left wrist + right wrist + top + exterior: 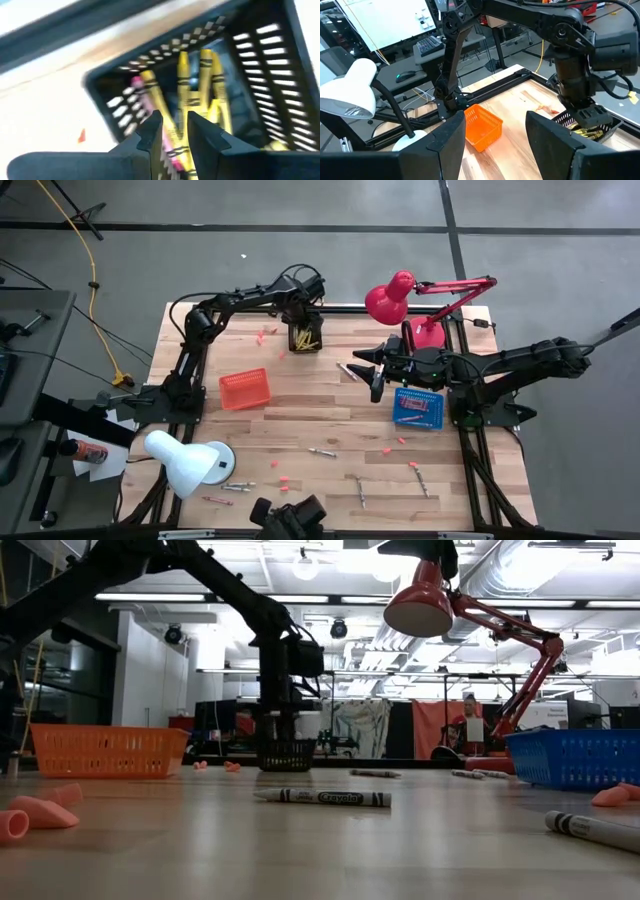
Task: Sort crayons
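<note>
A black basket at the table's far middle holds several yellow crayons and a pink one. My left gripper hangs over this basket, fingers pointing down into it and a small gap apart. My right gripper is part open and empty above the table, left of the blue basket; its fingers frame the right wrist view. Loose crayons lie flat on the table: one near the middle, one beside my right gripper, and others near the front edge. My left gripper stands from above over the yellow crayons in the black basket, and a yellow crayon shows in the gap between its fingers. I cannot tell whether the fingers touch it.
An orange basket stands left of centre. A red lamp stands at the far right, and a white lamp at the near left. Pink pencil-cap erasers are scattered on the wood. More crayons lie at the front left and front right.
</note>
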Motion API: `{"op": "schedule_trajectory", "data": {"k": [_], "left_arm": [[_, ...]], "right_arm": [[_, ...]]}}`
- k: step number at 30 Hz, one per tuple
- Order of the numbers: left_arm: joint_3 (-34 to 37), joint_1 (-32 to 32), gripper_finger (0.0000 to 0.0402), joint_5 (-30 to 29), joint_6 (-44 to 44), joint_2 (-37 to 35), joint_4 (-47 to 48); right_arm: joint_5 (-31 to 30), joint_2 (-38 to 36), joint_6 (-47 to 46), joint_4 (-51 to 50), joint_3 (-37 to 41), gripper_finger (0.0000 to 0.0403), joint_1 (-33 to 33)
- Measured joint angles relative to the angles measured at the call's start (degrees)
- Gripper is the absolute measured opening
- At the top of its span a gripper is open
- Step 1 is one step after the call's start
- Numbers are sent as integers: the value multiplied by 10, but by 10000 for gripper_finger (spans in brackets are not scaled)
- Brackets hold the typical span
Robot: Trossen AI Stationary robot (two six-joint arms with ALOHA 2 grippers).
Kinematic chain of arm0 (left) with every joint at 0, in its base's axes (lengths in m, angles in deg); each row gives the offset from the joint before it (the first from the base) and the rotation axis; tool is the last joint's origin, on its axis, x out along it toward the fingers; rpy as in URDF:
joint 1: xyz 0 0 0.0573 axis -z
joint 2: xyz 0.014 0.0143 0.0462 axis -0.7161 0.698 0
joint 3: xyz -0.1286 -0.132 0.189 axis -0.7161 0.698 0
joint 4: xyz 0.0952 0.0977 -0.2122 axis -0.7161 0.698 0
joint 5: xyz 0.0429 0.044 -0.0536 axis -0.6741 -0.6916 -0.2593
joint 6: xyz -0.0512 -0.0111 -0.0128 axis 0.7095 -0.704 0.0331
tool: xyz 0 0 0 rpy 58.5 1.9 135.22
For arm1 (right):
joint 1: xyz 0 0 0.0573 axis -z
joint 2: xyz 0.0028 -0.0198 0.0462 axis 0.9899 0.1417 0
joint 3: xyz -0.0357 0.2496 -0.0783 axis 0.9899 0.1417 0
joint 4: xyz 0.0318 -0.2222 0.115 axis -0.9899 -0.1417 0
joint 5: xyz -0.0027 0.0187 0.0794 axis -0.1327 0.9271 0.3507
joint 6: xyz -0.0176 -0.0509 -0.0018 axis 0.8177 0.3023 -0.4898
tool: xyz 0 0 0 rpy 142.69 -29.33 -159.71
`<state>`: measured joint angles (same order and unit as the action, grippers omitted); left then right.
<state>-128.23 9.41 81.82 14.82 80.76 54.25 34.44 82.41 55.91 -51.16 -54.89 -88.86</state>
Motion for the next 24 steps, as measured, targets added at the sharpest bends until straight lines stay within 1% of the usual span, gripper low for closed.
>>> {"op": "schedule_trajectory", "data": {"k": [3, 12, 16, 19, 24], "left_arm": [[0, 2, 76, -28, 7, -1, 23], [0, 4, 76, -18, 34, 15, 19], [0, 4, 76, -32, 51, 18, 25], [18, 1, 76, -33, 88, 18, 19], [60, -1, 76, -16, 118, 15, 10]], "right_arm": [[0, 0, 0, 0, 0, 199, 4], [0, 0, 0, 0, 0, 199, 10], [0, 0, -2, 0, 0, 199, 10], [0, 0, -2, 0, 0, 199, 10], [0, 0, -2, 0, 0, 199, 10]]}}
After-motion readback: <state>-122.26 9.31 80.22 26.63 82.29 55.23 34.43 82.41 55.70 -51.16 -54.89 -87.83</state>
